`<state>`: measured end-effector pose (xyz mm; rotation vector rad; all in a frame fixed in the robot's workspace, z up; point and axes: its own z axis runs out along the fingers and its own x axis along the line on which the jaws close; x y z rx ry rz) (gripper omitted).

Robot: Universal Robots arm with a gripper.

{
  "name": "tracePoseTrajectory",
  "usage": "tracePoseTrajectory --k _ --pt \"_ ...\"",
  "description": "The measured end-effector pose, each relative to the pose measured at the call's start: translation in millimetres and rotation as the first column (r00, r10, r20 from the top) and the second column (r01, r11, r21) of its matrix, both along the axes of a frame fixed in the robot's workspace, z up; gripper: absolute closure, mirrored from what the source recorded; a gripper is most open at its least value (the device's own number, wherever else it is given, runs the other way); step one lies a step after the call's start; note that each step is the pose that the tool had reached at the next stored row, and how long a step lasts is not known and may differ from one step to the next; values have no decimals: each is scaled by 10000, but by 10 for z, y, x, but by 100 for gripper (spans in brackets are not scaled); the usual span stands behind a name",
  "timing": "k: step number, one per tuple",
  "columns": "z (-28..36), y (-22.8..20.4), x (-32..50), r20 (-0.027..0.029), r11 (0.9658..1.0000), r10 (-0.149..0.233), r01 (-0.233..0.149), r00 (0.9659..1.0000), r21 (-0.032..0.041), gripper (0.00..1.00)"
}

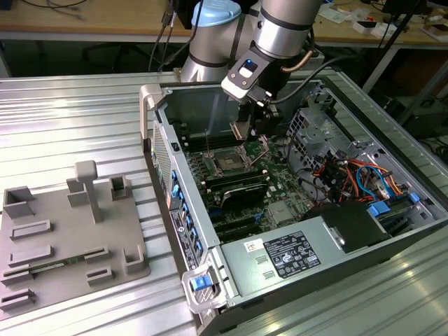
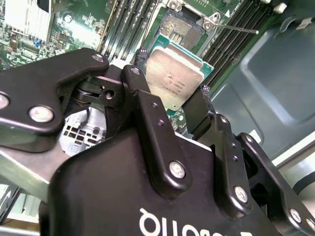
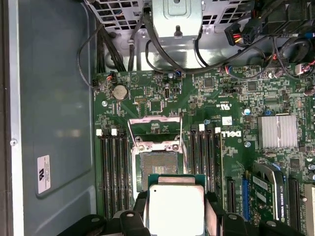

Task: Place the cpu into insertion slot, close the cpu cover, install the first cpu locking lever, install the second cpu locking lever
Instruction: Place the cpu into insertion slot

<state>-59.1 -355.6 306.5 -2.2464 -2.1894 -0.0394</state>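
Observation:
My gripper (image 2: 172,77) is shut on the cpu (image 2: 173,81), a flat square chip with a silver top and green edge, held by two opposite edges between the black fingers (image 2: 147,105). In the first wrist view the cpu (image 3: 176,209) hangs just short of the insertion slot (image 3: 158,164), a dark square socket with a silver rim. The cpu cover (image 3: 153,126) is flipped open on the far side of the slot. In the exterior view the gripper (image 1: 242,131) hovers inside the open computer case, above the insertion slot (image 1: 229,162).
Long black memory slots (image 3: 112,172) flank the socket on both sides. A finned heatsink (image 3: 277,132) and cable bundles (image 1: 357,175) lie nearby. A white-labelled grey box (image 1: 297,252) fills the case's near end. A grey fixture tray (image 1: 70,238) sits at the exterior view's left.

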Motion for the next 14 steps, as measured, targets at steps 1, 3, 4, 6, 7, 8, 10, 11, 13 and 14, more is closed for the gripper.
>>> tracePoseTrajectory --k 1,3,4,6,7,8,10,11,13,14 --pt "-14 0 0 0 9998 201 -201 9998 0 45" --pt "-34 1 0 0 9981 624 -624 9981 -1 45" --pt "-39 3 0 0 9973 728 -728 9973 -2 45" --pt "-48 9 0 0 9966 829 -829 9966 -1 45" --pt "-53 13 0 0 9961 877 -877 9961 0 45" --pt "-56 15 0 0 9957 924 -924 9957 0 45" --pt "-60 17 0 -1 9953 973 -973 9953 -2 45" --pt "-60 17 0 -2 9953 973 -973 9953 -2 45" --pt "-68 17 0 -1 9950 994 -994 9950 0 45" --pt "-69 18 0 -1 9950 995 -995 9950 -1 45"
